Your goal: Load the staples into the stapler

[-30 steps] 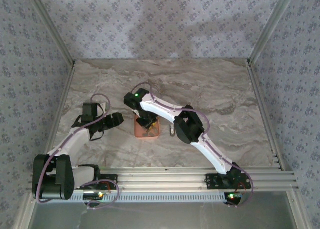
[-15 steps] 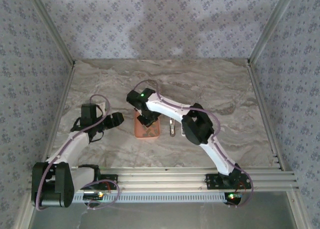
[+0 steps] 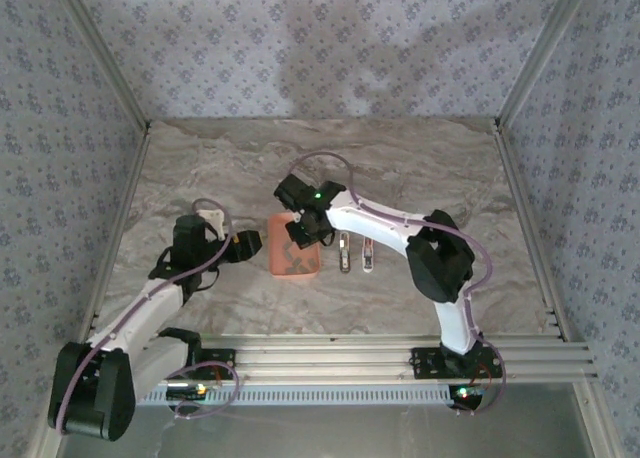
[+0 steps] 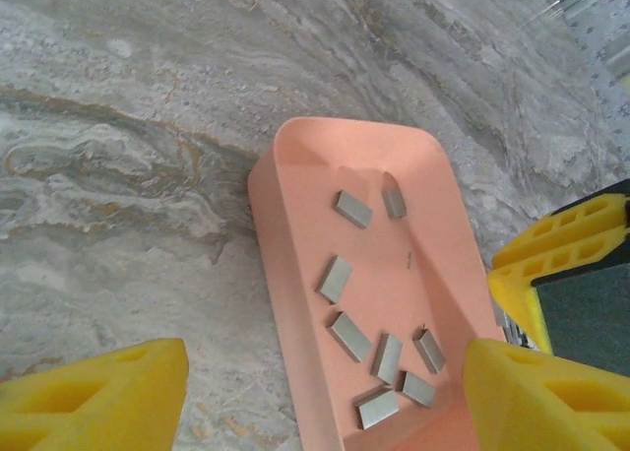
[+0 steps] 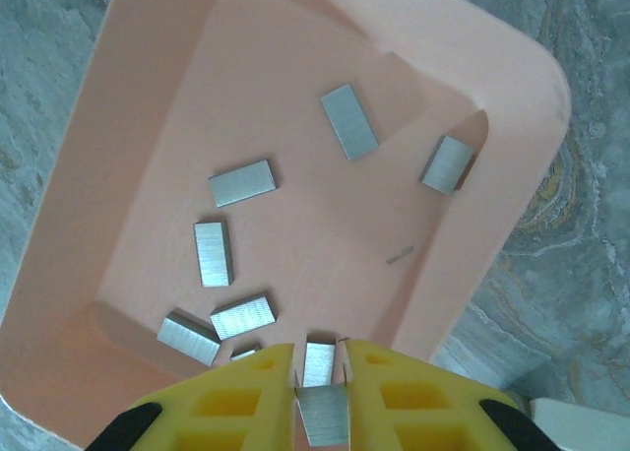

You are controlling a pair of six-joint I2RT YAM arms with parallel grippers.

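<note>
My overhead feed is softly, evenly lit; a broad dim shadow crosses the patterned back wall (image 3: 330, 48). Wrist feeds are bright and sharp; short silver-grey metal staples (image 5: 241, 182) cast slim shadows inside the salmon-orange square tray (image 5: 295, 106).

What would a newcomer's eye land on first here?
The salmon-orange tray at mid-table, strewn with grey staples, stands out. The right gripper hovers over it, yellow fingers pinching one strip. Just right of the tray lies the stapler, two slim pieces side by side.
</note>
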